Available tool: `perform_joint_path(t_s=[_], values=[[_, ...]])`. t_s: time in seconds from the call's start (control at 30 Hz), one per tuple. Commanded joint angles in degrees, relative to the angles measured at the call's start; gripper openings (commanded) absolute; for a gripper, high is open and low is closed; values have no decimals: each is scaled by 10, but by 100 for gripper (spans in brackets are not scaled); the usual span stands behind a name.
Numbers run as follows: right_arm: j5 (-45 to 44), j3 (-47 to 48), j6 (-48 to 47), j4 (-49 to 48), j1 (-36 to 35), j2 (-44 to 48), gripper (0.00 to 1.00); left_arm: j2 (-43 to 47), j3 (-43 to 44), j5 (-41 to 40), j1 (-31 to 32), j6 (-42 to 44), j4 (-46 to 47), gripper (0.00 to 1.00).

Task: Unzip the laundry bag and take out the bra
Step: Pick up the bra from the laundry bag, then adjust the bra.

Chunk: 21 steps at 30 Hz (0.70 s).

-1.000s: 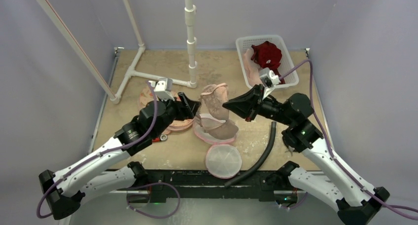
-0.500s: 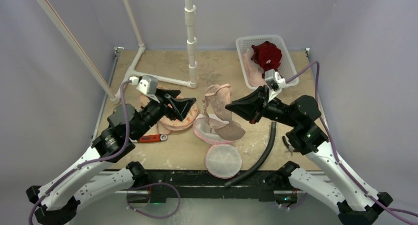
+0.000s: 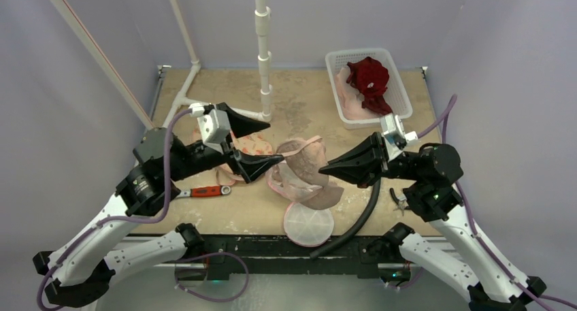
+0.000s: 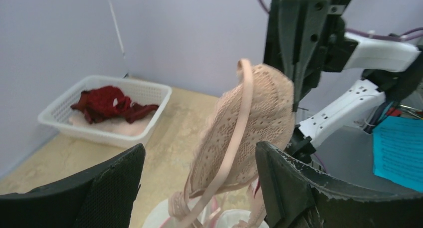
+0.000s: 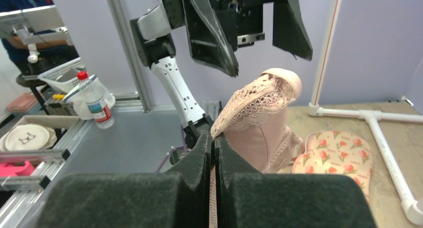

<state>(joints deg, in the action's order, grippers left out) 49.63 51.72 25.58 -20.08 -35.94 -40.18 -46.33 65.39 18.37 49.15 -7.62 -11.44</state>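
The beige lace bra (image 3: 305, 162) hangs lifted above the round white, pink-rimmed laundry bag (image 3: 308, 222), its lower straps trailing onto the bag's open half (image 3: 275, 182). My right gripper (image 3: 321, 167) is shut on the bra's edge; in the right wrist view the closed gripper (image 5: 213, 144) pinches the lace and the bra (image 5: 262, 119) stands up beyond it. My left gripper (image 3: 275, 142) is wide open just left of the bra, touching nothing. In the left wrist view the bra (image 4: 249, 123) hangs ahead of the open gripper (image 4: 199, 188), above the bag (image 4: 152, 219).
A floral padded piece (image 3: 249, 145) lies under the left gripper. A red-handled wrench (image 3: 201, 190) lies at the near left. A black hose (image 3: 363, 210) lies at the near right. A white basket (image 3: 401, 101) with a red garment (image 3: 368, 76) stands at the back right. White pipe frame (image 3: 262, 52) stands behind.
My right gripper has pulled back toward the near right, lifting the bra up off the bag. My left gripper has drawn away from the bag, rotated and opened wide.
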Motion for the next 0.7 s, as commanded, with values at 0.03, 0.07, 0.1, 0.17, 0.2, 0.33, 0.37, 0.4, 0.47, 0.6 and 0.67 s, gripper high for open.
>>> perform_joint_path(t_s=[0.03,0.07,0.1,0.17,0.2,0.33,0.37,0.4,0.47,0.6,0.67], values=[[70,-6,30,-86,1,8,0,-38,55,113,-1,30,-25,80],[73,-7,32,-92,2,8,0,-47,58,123,-2,28,-28,80],[75,-8,36,-99,2,7,0,-55,60,136,-1,27,-31,81],[78,-9,42,-112,2,8,0,-69,62,157,-2,23,-34,80],[81,-10,45,-119,2,7,0,-76,62,163,-2,22,-34,80],[92,-10,59,-146,1,4,0,-91,61,172,-1,19,-28,80],[92,-11,62,-150,2,3,0,-93,60,178,-2,18,-26,78],[93,-10,61,-151,2,3,0,-98,60,185,-1,16,-24,77],[92,-9,61,-153,2,3,0,-104,61,212,-1,12,-20,70],[78,-3,44,-132,2,1,0,-112,59,256,-1,-2,6,38],[58,1,26,-108,2,3,0,-114,61,262,-1,-8,15,16]])
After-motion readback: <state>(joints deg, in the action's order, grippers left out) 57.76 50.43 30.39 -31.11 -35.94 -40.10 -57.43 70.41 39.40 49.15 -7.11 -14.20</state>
